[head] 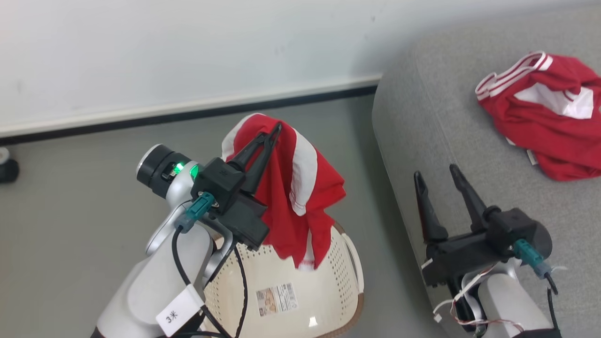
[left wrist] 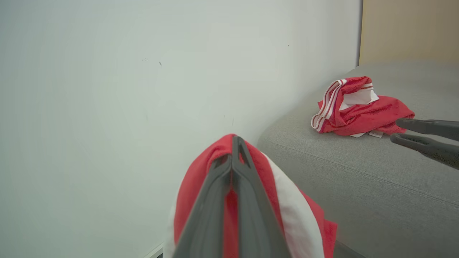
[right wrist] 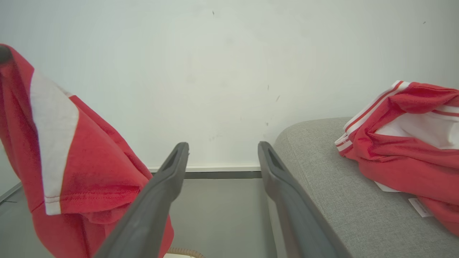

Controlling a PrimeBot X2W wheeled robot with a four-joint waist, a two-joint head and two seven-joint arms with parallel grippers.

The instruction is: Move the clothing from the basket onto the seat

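Red soft sports garment with a broad white stripe [head: 300,197], pinched between the closed fingers of the left gripper [head: 278,126] and hanging above the cream-white perforated plastic basket [head: 328,281]. In the head view its lower end overlaps the basket's brown rim. That view shows both arms together, as well as a printed label [head: 277,299] on the cream plastic.

The left wrist view shows the two dark fingers pressed together along the cloth. It also shows a beige panel [left wrist: 408,28] behind the far end of the large grey woven-fabric sofa [head: 422,117].

The right wrist view shows the right gripper [right wrist: 223,145], fingers spread wide and gripping nothing, poised at the sofa's rounded edge.

A second red garment with white panel and striped trim [head: 549,122] lies crumpled on the seat, well apart from the edge nearest the basket.

Room: plain white wall [head: 188,47], pale skirting with a dark line beneath, and smooth grey floor [head: 94,211]. A strip of bare floor separates the basket from the sofa. Bare upholstery lies between the sofa edge and the second garment.
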